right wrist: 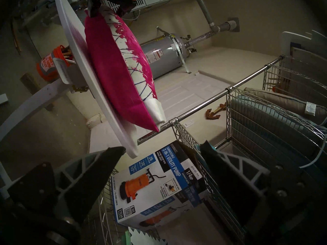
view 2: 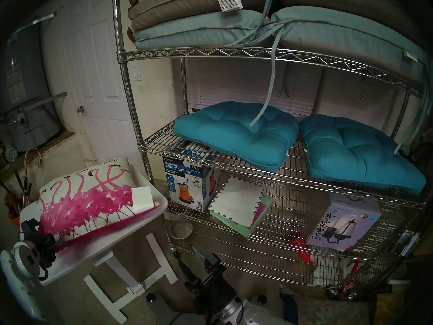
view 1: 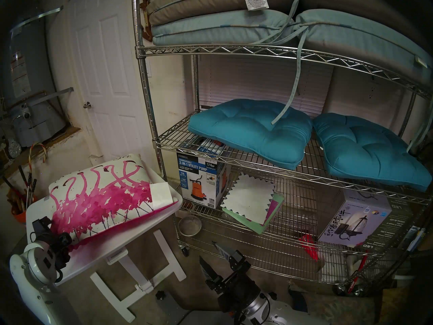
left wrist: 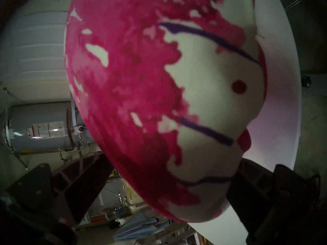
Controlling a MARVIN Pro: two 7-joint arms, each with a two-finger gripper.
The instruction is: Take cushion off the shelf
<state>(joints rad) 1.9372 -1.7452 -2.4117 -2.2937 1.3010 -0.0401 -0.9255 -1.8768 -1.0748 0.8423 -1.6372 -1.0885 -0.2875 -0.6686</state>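
Nearest us, our right gripper (view 1: 212, 256) hangs with its jaws spread and nothing between them, low before the shelf (view 1: 236, 50). Our left gripper (left wrist: 169, 179) stands with jaws wide, straddling the near corner of the cushion (view 1: 100, 195) without clamping it. We see the cushion off the shelf, lying on the small white table (view 1: 98, 251) to the shelf's left, white splattered face up.

Magenta-splattered white cushion (view 1: 103, 198) lying flat beside chrome wire shelf (view 1: 257, 51)
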